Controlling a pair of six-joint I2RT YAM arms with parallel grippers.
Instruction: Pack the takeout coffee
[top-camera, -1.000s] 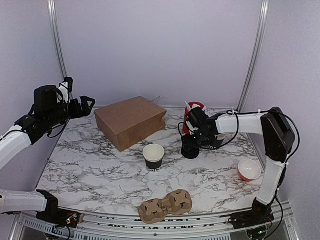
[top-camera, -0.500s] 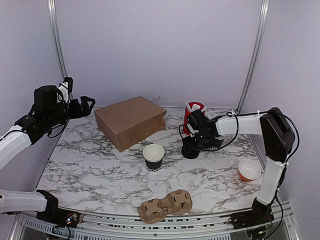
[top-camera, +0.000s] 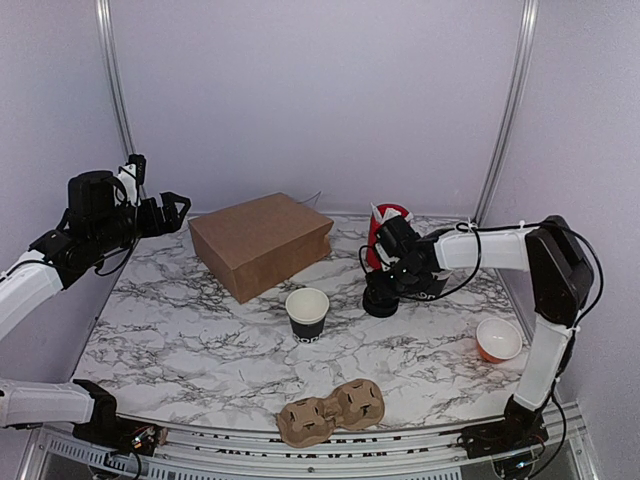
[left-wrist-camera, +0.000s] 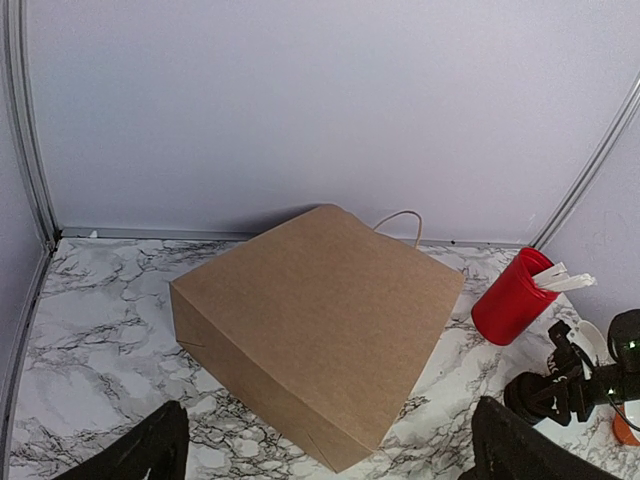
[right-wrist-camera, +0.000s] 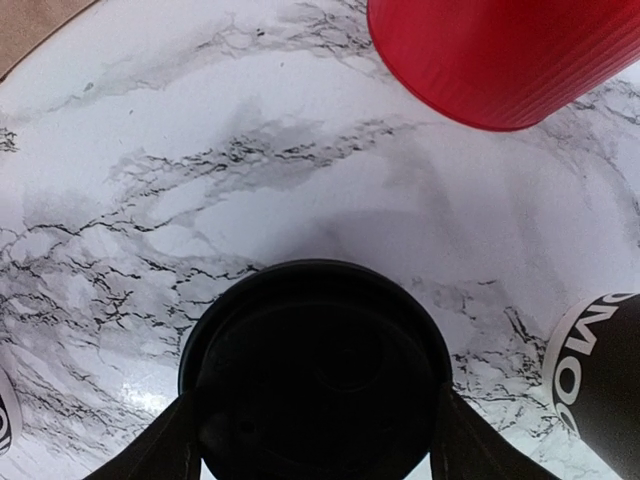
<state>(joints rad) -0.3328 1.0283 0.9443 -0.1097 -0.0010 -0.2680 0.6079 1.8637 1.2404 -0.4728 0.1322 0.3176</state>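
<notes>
A white bench (top-camera: 200, 340) veined in grey and black fills the lower frame. Plain pale lilac walls (top-camera: 320, 100) and two metal posts (top-camera: 108, 90) close it in. Right of centre, just below the red tub (top-camera: 385, 222), black plastic lids lie with the right tool (top-camera: 384, 290) straddling them; the fingers press them. The left tool (top-camera: 176, 210) hangs wide open at upper left.

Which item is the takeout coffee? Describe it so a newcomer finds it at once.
On the marble-patterned table, look right of the brown paper bag to the red cylindrical tub. Just in front of it lie round black plastic lids, between the right gripper fingers. The takeout coffee is the open, white-rimmed black cup nearer the middle.
</notes>
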